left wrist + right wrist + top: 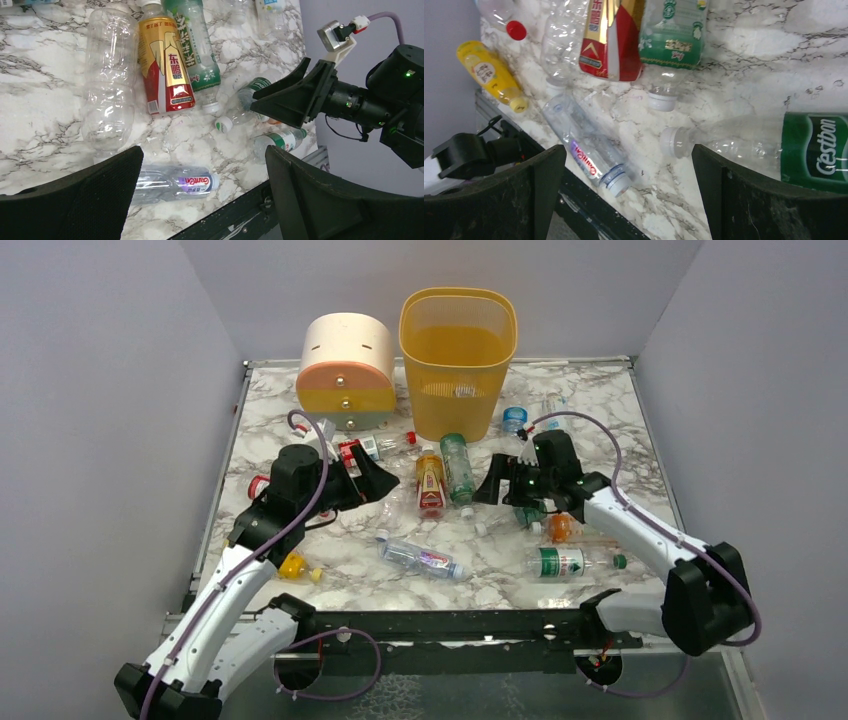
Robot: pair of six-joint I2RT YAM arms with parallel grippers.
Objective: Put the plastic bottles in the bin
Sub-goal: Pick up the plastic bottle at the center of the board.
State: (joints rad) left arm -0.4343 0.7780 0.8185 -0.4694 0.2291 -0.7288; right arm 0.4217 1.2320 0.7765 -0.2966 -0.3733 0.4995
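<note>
Top external view: nothing is visibly in yet. The bin point(458, 405) stands at the back, and I can't make out a single bottle inside it.
Yellow bottle point(293, 566): lying on the table, well out front-left of the bin.
Left gripper point(390, 480): fingers spread wide and holding nothing, high over the table front-left of the bin. A clear bottle point(107, 75) lies just ahead of it.
Red-and-gold bottle point(431, 483): flat on the table right in front of the bin, side by side with the green-label bottle point(458, 468).
Purple-label bottle point(420, 558): on its side, farther out in front of the bin.
Right gripper point(485, 490): jaws apart too, empty, front-right of the bin.
Blue-capped bottle point(514, 420): just beside the bin's right wall.
Dark-green-label bottle point(565, 562): well out front-right of the bin.
Progress: by my read you're right at the start. Every bottle in sight lies on the table, and each one needs a grasp, a lift and a drop.
</note>
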